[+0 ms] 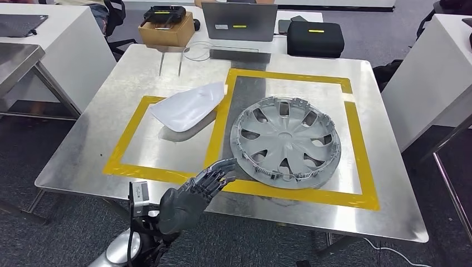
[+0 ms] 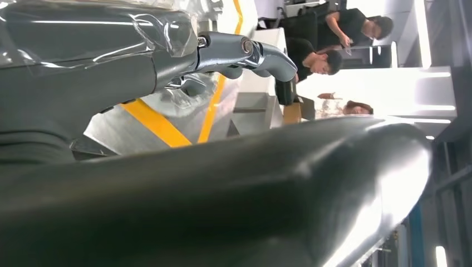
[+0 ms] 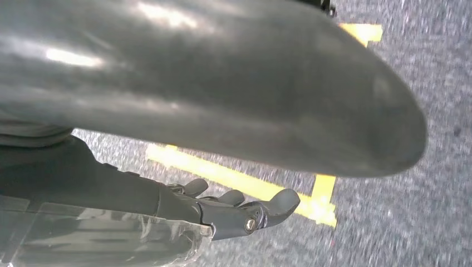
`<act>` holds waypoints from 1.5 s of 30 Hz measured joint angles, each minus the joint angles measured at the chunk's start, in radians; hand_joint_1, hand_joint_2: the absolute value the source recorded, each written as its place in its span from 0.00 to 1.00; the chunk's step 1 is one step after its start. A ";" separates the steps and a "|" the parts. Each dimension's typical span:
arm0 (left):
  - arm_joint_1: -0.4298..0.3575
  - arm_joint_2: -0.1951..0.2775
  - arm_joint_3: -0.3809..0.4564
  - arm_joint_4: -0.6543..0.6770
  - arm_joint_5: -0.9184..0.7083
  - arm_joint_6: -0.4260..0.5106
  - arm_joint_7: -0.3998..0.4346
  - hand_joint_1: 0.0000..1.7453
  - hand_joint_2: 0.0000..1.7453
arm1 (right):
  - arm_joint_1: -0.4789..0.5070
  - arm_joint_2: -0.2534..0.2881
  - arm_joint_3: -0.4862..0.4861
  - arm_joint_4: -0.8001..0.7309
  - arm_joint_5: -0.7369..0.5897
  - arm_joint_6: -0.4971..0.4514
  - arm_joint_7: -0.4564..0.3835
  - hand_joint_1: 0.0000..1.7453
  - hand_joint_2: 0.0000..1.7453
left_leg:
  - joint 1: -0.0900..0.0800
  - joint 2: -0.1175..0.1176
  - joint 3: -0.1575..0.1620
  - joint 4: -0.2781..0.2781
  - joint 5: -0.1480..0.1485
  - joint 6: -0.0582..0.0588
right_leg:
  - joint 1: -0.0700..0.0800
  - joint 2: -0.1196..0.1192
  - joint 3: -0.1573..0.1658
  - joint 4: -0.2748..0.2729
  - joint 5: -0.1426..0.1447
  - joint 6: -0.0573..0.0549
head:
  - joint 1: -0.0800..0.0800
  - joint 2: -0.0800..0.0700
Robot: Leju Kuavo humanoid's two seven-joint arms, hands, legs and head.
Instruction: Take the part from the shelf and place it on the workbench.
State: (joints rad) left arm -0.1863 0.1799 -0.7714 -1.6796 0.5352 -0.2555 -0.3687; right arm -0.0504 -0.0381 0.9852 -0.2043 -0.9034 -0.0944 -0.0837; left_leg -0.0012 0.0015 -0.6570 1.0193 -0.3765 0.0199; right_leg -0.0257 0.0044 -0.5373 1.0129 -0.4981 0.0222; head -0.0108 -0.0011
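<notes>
A silver wheel cover [image 1: 285,142] lies flat inside the right yellow-taped frame on the steel workbench [image 1: 334,211]. A white curved panel [image 1: 188,107] lies in the left taped frame. My left hand [image 1: 189,197] hovers over the bench's front edge. Its fingers are stretched out and hold nothing, and their tips are close to the wheel cover's near-left rim. In the left wrist view its fingers [image 2: 245,53] point over the yellow tape. My right hand [image 3: 222,206] hangs above the carpet with loosely bent fingers and nothing in it.
At the back of the bench stand a laptop [image 1: 239,21], a black case [image 1: 314,38] and a cardboard box [image 1: 165,30]. White tables flank the bench on both sides. People [image 2: 334,39] sit beyond it. Yellow tape [image 3: 234,178] marks the floor.
</notes>
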 joint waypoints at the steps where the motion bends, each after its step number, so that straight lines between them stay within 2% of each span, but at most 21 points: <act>1: 0.000 0.001 0.000 0.000 -0.001 -0.002 -0.002 0.00 0.00 | -0.002 0.000 0.000 0.000 0.001 -0.001 0.000 0.00 0.00 | 0.003 -0.001 -0.009 0.018 -0.026 -0.007 | -0.002 -0.002 -0.007 -0.001 0.010 -0.010 | 0.000 0.000; 4: 0.000 0.003 0.000 -0.002 -0.007 -0.003 -0.010 0.00 0.00 | -0.005 0.000 -0.001 0.001 0.002 -0.003 0.001 0.00 0.00 | 0.010 -0.002 -0.052 0.179 -0.173 -0.025 | -0.002 -0.004 -0.040 -0.001 0.043 -0.024 | -0.003 0.000; 6: 0.000 0.004 -0.001 -0.002 -0.011 -0.003 -0.015 0.00 0.00 | -0.006 0.000 -0.001 0.002 0.003 -0.005 0.001 0.00 0.00 | 0.012 -0.002 -0.056 0.272 -0.211 -0.028 | 0.001 -0.005 -0.069 0.000 0.066 -0.023 | -0.004 0.000; 8: 0.000 0.005 -0.003 -0.002 -0.012 -0.003 -0.020 0.00 0.00 | -0.006 0.000 -0.001 0.002 0.003 -0.007 0.001 0.00 0.00 | 0.012 -0.002 0.007 0.233 -0.176 -0.020 | 0.005 -0.004 -0.094 0.000 0.086 -0.021 | -0.004 0.000; 11: -0.004 0.004 -0.005 -0.008 -0.012 -0.006 -0.029 0.00 0.00 | -0.010 0.001 -0.001 0.002 0.004 -0.008 0.001 0.00 0.00 | 0.002 -0.002 0.161 0.027 -0.157 0.007 | 0.006 -0.003 -0.114 -0.002 0.114 -0.010 | -0.002 0.000; 13: -0.009 0.003 -0.007 -0.012 -0.012 -0.010 -0.033 0.00 0.00 | -0.013 0.003 -0.002 0.003 0.004 -0.007 0.001 0.00 0.00 | -0.009 -0.001 0.187 -0.026 -0.163 0.021 | 0.002 -0.004 -0.114 -0.009 0.133 0.005 | -0.004 0.000; 16: -0.014 -0.002 -0.009 -0.015 -0.011 -0.011 -0.039 0.00 0.00 | -0.016 0.004 -0.002 0.003 0.005 -0.005 0.001 0.00 0.00 | -0.013 0.002 0.170 -0.056 -0.110 0.046 | 0.002 -0.005 -0.123 -0.012 0.133 0.015 | -0.006 0.000; 19: -0.017 -0.011 -0.010 -0.016 -0.011 -0.011 -0.046 0.00 0.00 | -0.018 0.001 -0.001 0.004 0.011 -0.005 0.003 0.00 0.00 | -0.007 0.004 0.130 -0.077 -0.051 0.059 | 0.002 -0.004 -0.171 0.125 0.006 -0.004 | -0.001 0.000; 20: -0.015 -0.012 -0.010 -0.016 -0.012 -0.011 -0.048 0.00 0.00 | -0.019 0.000 -0.001 0.004 0.013 -0.004 0.004 0.00 0.00 | -0.007 0.005 0.112 -0.076 -0.037 0.057 | 0.001 -0.004 -0.183 0.191 -0.027 -0.002 | 0.000 0.000; 22: -0.011 -0.012 -0.010 -0.016 -0.012 -0.011 -0.051 0.00 0.00 | -0.020 -0.004 -0.001 0.004 0.016 -0.004 0.007 0.00 0.00 | -0.006 0.007 0.073 -0.071 -0.011 0.051 | -0.004 -0.005 -0.172 0.261 -0.033 0.021 | 0.000 0.000; 23: -0.009 -0.012 -0.010 -0.016 -0.012 -0.012 -0.053 0.00 0.00 | -0.021 -0.005 -0.001 0.004 0.016 -0.004 0.008 0.00 0.00 | -0.004 0.008 0.052 -0.066 0.001 0.045 | -0.007 -0.005 -0.140 0.245 -0.014 0.037 | 0.000 0.000; 25: -0.006 -0.012 -0.009 -0.016 -0.012 -0.014 -0.056 0.00 0.00 | -0.026 -0.007 -0.001 0.004 0.017 -0.003 0.009 0.00 0.00 | 0.000 0.008 0.013 -0.045 0.019 0.033 | -0.015 -0.005 -0.031 0.120 0.000 0.055 | 0.001 0.000; 27: -0.005 -0.012 -0.007 -0.018 -0.012 -0.018 -0.059 0.00 0.00 | -0.032 -0.006 -0.001 0.004 0.018 -0.001 0.010 0.00 0.00 | -0.001 0.010 -0.012 -0.022 0.029 0.020 | -0.013 -0.001 0.045 0.012 -0.027 0.045 | -0.002 0.000; 30: -0.001 -0.011 -0.004 -0.021 -0.012 -0.029 -0.063 0.00 0.00 | -0.030 -0.005 -0.001 0.004 0.016 0.001 0.011 0.00 0.00 | 0.005 0.009 -0.021 -0.014 0.047 0.001 | -0.007 0.000 0.042 -0.010 -0.029 0.014 | -0.005 0.000; 32: 0.001 -0.010 -0.003 -0.021 -0.013 -0.035 -0.062 0.00 0.00 | -0.026 -0.004 -0.001 0.004 0.014 0.001 0.012 0.00 0.00 | 0.011 0.006 -0.035 0.017 -0.002 -0.012 | -0.010 -0.005 0.023 -0.010 -0.006 -0.005 | -0.004 0.000; 35: 0.002 -0.009 0.000 -0.022 -0.013 -0.043 -0.062 0.00 0.00 | -0.025 -0.003 -0.002 0.005 0.014 0.001 0.012 0.00 0.00 | 0.015 0.003 -0.071 0.186 -0.160 -0.028 | -0.010 -0.008 -0.016 -0.008 0.031 -0.016 | -0.006 0.000; 36: 0.003 -0.008 0.002 -0.022 -0.013 -0.044 -0.062 0.00 0.00 | -0.024 -0.002 -0.002 0.005 0.013 0.001 0.012 0.00 0.00 | 0.015 0.003 -0.074 0.242 -0.183 -0.031 | -0.009 -0.008 -0.031 -0.007 0.044 -0.015 | -0.006 0.000; 38: 0.006 -0.007 0.002 -0.021 -0.013 -0.047 -0.062 0.00 0.00 | -0.021 -0.002 -0.002 0.005 0.013 0.001 0.012 0.00 0.00 | 0.015 0.002 -0.038 0.267 -0.165 -0.028 | -0.008 -0.008 -0.062 -0.006 0.067 -0.011 | -0.006 0.000; 40: 0.007 -0.006 0.003 -0.022 -0.013 -0.048 -0.062 0.00 0.00 | -0.020 -0.001 -0.002 0.005 0.013 0.001 0.012 0.00 0.00 | 0.014 -0.001 0.062 0.158 -0.129 -0.014 | -0.007 -0.007 -0.083 -0.006 0.087 -0.005 | -0.006 0.000; 42: 0.008 -0.006 0.006 -0.024 -0.013 -0.049 -0.062 0.00 0.00 | -0.022 0.002 -0.002 0.005 0.013 0.000 0.012 0.00 0.00 | 0.007 -0.006 0.161 0.021 -0.140 0.002 | -0.005 -0.006 -0.092 -0.008 0.106 0.006 | -0.005 0.000; 45: 0.010 -0.004 0.011 -0.028 -0.013 -0.054 -0.062 0.00 0.00 | -0.022 0.006 -0.002 0.005 0.015 -0.001 0.012 0.00 0.00 | -0.004 -0.006 0.184 -0.035 -0.139 0.024 | -0.010 -0.006 -0.093 -0.017 0.131 0.028 | -0.007 0.000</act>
State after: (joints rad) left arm -0.1761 0.1759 -0.7606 -1.7072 0.5225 -0.3096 -0.4307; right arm -0.0723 -0.0318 0.9831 -0.1990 -0.8883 -0.0950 -0.0717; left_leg -0.0056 -0.0045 -0.4727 0.9842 -0.5156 0.0441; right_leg -0.0353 -0.0016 -0.6306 0.9955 -0.3670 0.0507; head -0.0178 -0.0010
